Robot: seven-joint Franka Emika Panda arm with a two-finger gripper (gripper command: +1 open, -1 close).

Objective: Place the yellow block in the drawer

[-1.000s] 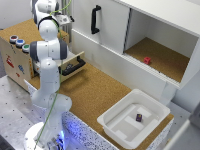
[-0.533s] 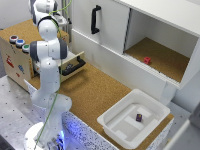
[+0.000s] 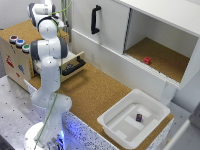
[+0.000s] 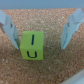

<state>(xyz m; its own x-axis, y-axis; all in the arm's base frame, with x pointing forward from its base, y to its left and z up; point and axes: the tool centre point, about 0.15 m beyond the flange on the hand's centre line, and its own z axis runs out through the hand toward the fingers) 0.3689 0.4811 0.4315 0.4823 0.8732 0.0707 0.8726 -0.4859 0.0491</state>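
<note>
Cork desk (image 3: 95, 92) looks unchanged across my exterior feed, arm parked over the wooden box, so nothing is grasped yet: fingers (image 4: 10, 30) spread wide astride the yellow block (image 4: 32, 45), drawer (image 3: 71, 65) ajar nearby.

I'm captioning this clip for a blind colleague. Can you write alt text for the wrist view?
A yellow block with dark letter-like markings on its face sits on a brown cork surface. The open claw is around it, one pale blue-grey finger close beside the block and the other standing farther off.
</note>
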